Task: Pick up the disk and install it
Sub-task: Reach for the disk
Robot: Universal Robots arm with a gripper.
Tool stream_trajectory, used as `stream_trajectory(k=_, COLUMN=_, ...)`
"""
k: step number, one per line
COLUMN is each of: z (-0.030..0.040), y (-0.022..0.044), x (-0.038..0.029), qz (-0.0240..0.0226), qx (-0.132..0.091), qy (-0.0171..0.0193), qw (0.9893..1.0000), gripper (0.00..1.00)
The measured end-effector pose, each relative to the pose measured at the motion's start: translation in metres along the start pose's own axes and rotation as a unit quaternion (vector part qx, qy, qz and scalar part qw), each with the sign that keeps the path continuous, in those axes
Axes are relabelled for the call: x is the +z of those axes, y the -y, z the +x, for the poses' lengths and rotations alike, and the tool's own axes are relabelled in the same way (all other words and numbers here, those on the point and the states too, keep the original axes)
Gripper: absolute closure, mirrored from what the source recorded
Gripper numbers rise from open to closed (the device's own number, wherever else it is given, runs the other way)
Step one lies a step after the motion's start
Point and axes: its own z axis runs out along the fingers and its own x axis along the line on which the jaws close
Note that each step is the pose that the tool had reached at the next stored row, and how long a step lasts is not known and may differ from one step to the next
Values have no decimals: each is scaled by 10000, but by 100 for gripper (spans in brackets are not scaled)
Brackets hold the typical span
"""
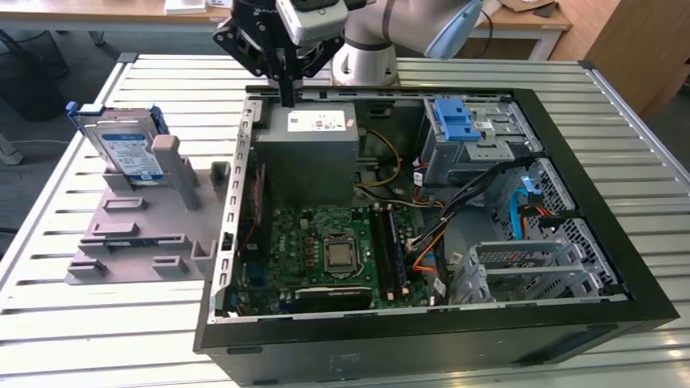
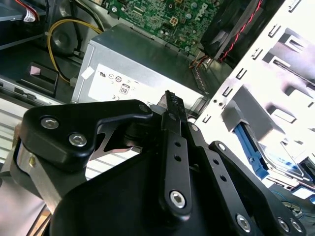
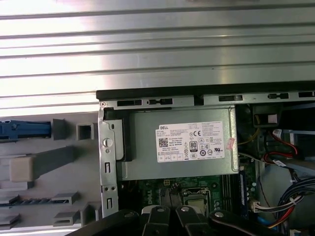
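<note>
The claw (image 1: 289, 93), its fingers pressed together on nothing, hangs over the edge of the open computer case (image 1: 431, 347), above the grey power supply (image 1: 307, 158) inside it, while the disk (image 1: 128, 153) stands upright in a grey holder (image 1: 140, 234) on the worktop (image 1: 65, 323) beside the case, at the exterior view's left.

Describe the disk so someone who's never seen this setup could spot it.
Find the open black computer case on the slatted table; on the exterior view's left of it sits a grey holder. The disk stands upright in it, silver with a white-and-blue label and blue rails, unlike the plain grey blocks around it.
</note>
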Motion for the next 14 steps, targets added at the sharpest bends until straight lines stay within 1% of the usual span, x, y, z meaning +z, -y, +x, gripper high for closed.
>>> stream_trajectory(k=4, z=15, y=1, x=0, qz=0, qx=0, qy=0, qw=10000, gripper=89)
stream_trajectory(k=14, z=79, y=5, x=2, qz=0, qx=0, qy=0, qw=10000, gripper=89)
